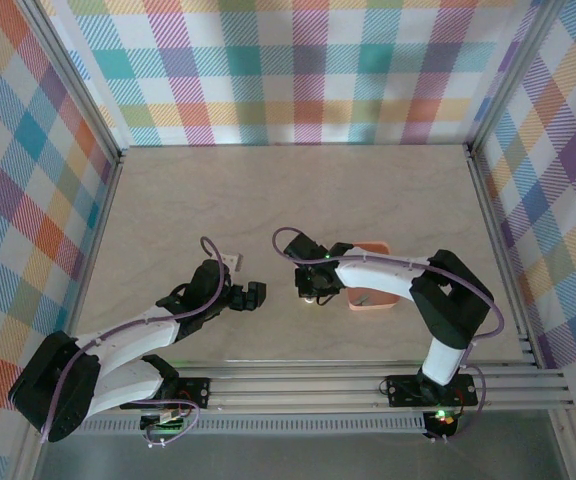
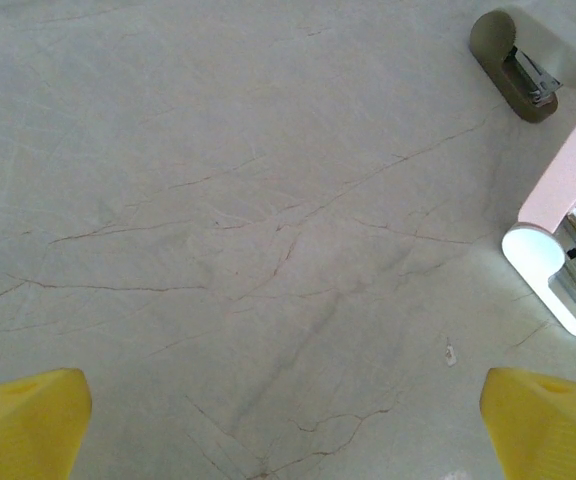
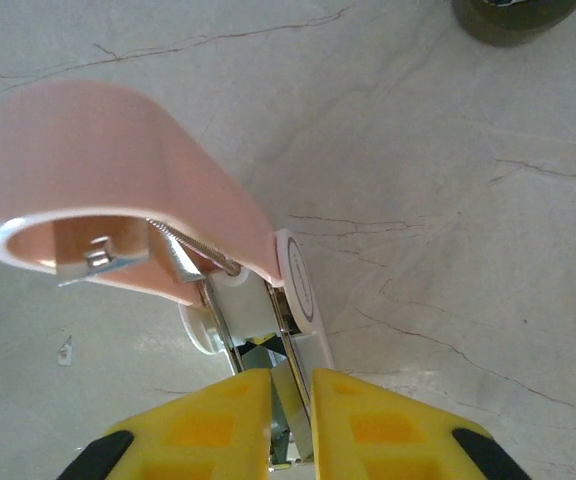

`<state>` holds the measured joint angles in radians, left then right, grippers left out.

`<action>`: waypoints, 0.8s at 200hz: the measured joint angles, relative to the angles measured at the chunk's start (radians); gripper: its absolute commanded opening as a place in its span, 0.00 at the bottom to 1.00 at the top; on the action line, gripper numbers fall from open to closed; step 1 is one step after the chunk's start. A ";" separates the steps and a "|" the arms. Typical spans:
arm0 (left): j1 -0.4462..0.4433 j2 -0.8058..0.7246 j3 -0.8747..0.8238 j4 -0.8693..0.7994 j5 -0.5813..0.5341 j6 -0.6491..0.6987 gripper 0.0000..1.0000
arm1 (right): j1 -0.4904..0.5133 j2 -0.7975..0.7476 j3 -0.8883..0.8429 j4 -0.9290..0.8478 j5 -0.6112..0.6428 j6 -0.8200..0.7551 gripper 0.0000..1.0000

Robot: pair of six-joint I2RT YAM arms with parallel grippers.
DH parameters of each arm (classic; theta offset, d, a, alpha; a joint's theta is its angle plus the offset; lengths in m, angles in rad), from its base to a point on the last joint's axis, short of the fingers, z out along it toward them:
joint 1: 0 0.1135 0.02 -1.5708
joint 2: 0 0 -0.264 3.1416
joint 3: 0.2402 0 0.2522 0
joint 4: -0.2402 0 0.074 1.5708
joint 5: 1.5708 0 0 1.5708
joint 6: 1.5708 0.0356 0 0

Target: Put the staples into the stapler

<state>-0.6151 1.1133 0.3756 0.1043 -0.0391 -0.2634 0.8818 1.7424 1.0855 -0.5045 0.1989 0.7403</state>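
Note:
The stapler (image 3: 118, 170) lies open on the table, its pink lid swung up and its pale inside with the metal channel showing. My right gripper (image 3: 290, 385) is shut on the staples (image 3: 292, 420), a thin grey metal strip held at the near end of that channel. From above, the right gripper (image 1: 311, 288) is just left of the tray. My left gripper (image 2: 288, 425) is open wide over bare table, with nothing between its yellow fingertips (image 2: 28, 420). The stapler (image 2: 563, 190) lies to its right. The left gripper (image 1: 256, 296) stands a short way left of the right one.
A salmon-orange tray (image 1: 376, 303) sits right of the right gripper. A dark olive oblong piece (image 2: 516, 58) lies beyond the stapler. A small white piece (image 1: 233, 260) lies by the left arm. Checked walls and metal rails close in the table.

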 measured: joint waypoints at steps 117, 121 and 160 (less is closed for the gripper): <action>0.000 0.010 0.000 0.001 0.000 0.000 1.00 | 0.000 -0.035 -0.010 0.003 0.000 -0.001 0.07; 0.000 0.010 0.000 0.001 0.000 0.000 1.00 | 0.000 -0.041 -0.011 0.004 0.000 -0.001 0.07; 0.000 0.010 0.000 0.001 0.000 0.000 1.00 | 0.000 -0.097 -0.040 0.011 -0.003 0.000 0.07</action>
<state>-0.6151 1.1229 0.3756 0.1051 -0.0387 -0.2634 0.8818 1.6451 1.0458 -0.4938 0.1963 0.7399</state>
